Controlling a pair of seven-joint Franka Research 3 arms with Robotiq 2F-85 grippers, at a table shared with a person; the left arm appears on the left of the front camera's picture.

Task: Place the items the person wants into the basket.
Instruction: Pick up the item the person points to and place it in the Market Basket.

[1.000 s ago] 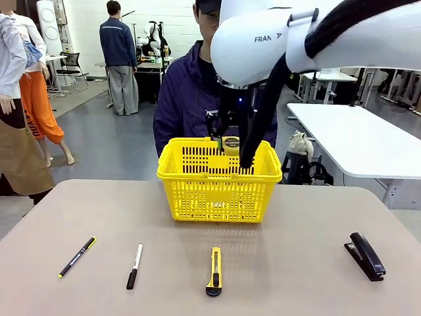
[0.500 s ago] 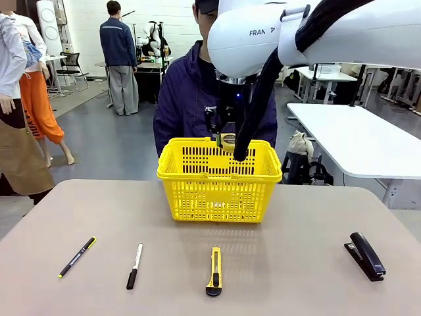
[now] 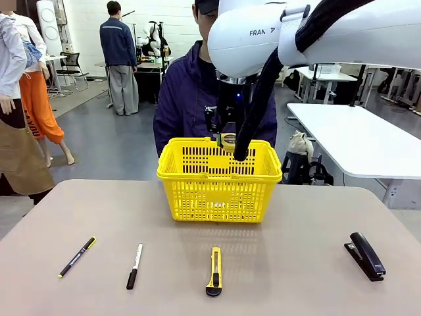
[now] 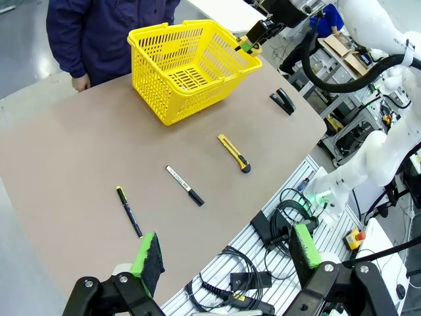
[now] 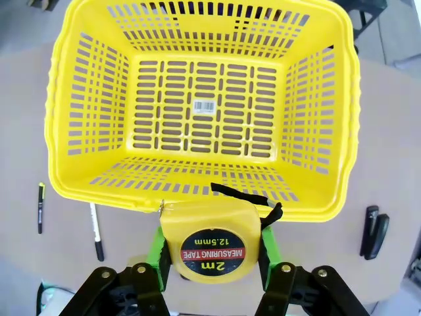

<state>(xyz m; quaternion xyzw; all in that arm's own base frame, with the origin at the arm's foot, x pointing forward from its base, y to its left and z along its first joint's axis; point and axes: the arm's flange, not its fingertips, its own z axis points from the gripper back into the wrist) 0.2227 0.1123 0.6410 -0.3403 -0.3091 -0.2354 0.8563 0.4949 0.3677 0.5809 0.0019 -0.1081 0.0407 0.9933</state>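
Aloft, right end effector (image 5: 212, 251) grips tape measure (image 5: 209, 232).

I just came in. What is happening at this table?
The right gripper holds a small round yellow-and-black tape measure above the rim of the yellow plastic shopping basket, with a person standing behind it. The left gripper hangs open, high over the table. A slim black pen, a white marker, a yellow utility knife and a black desk stapler lie on the table.
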